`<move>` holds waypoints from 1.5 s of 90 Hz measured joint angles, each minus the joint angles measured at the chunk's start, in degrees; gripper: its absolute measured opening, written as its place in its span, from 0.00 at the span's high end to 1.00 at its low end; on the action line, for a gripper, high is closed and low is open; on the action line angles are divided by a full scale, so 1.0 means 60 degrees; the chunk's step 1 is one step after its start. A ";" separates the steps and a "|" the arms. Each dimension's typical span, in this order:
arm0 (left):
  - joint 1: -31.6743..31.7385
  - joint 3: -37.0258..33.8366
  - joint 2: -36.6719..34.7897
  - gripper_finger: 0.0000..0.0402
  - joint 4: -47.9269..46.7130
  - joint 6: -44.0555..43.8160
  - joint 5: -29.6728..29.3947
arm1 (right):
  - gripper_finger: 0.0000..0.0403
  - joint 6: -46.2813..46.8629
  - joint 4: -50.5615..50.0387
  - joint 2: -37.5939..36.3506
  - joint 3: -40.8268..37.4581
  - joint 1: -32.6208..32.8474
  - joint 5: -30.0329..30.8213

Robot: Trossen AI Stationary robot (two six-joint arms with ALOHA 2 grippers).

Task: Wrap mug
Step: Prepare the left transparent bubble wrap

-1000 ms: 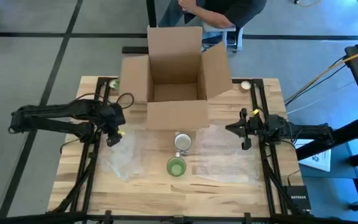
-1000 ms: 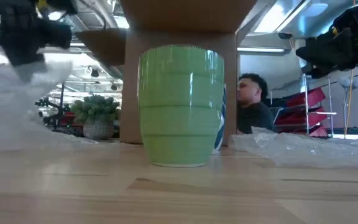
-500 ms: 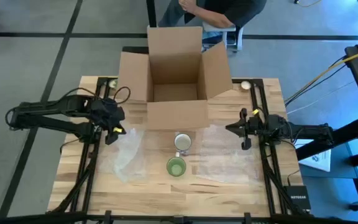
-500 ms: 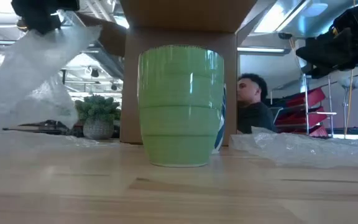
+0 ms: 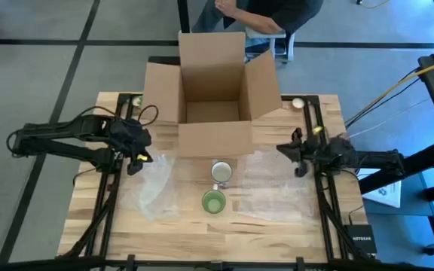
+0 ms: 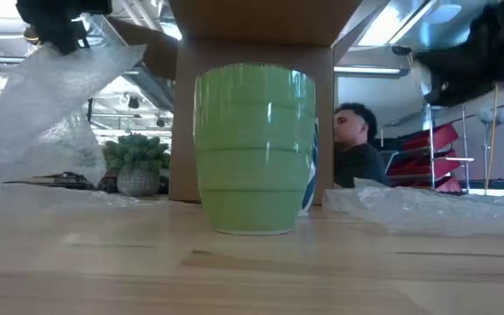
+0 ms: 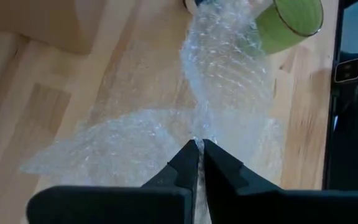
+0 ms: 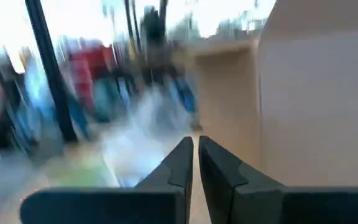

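Observation:
A green mug (image 5: pixel 214 202) stands upright near the table's middle front, with a white mug (image 5: pixel 221 173) just behind it; in the low view the green mug (image 6: pixel 255 147) fills the centre. A clear bubble wrap sheet (image 5: pixel 151 188) lies left of the mugs, one part raised by my left gripper (image 5: pixel 137 159), which is shut on it above the table's left part. A second bubble wrap sheet (image 5: pixel 271 190) lies flat to the right of the mugs. My right gripper (image 5: pixel 295 155) hovers shut above that sheet's far right part, holding nothing. My left gripper pinches a bunched edge of the left bubble wrap (image 7: pixel 199 138) between its two fingertips, which point down at it from above. The held part is lifted and the sheet slopes slack below the fingers (image 6: pixel 55 96). Its lower part rests on the table toward the green mug.
An open cardboard box (image 5: pixel 213 94) stands at the table's far middle, its flaps spread. Small round things sit at the far corners (image 5: pixel 298 103). A person (image 6: pixel 354 144) sits behind the table. Bare wood lies along the near edge.
My left gripper has risen and gone a little toward the far edge, still shut on the left bubble wrap. The held edge has come up off the table while the rest stays down. My right gripper has shifted slightly toward the far edge.

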 joint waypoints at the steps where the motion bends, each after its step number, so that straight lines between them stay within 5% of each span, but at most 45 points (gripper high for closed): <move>1: 0.0000 0.0000 0.0000 1.00 0.0007 -0.0009 -0.0002 | 0.97 0.0103 0.0098 0.0002 0.0000 0.0001 0.0045; 16: 0.0004 0.0000 0.0004 1.00 0.0256 0.0039 -0.0022 | 0.97 0.0254 0.1622 0.0001 0.0000 0.0004 0.0773; 37: -0.0004 0.0000 0.0004 1.00 0.0847 0.0074 -0.0105 | 0.97 0.0088 0.2496 0.0891 0.0501 0.0011 -0.0385; 58: 0.0110 0.0000 0.0004 1.00 0.1016 0.0271 -0.0229 | 0.97 -0.1280 0.2332 0.5215 0.2632 0.0899 -0.0926; 98: 0.0098 0.0000 0.0004 1.00 0.1195 0.0348 -0.0233 | 0.97 -0.2731 -0.0792 1.3801 0.8528 0.3037 0.1288; 119: -0.0392 0.0000 -0.0021 1.00 0.1479 0.0189 -0.0226 | 0.97 -0.2967 -0.3116 1.6101 1.1179 0.3407 0.1681; 135: -0.0821 0.0000 -0.0112 1.00 0.1499 -0.0166 -0.0325 | 0.97 -0.2509 -0.4799 1.6340 1.2060 0.3669 0.3334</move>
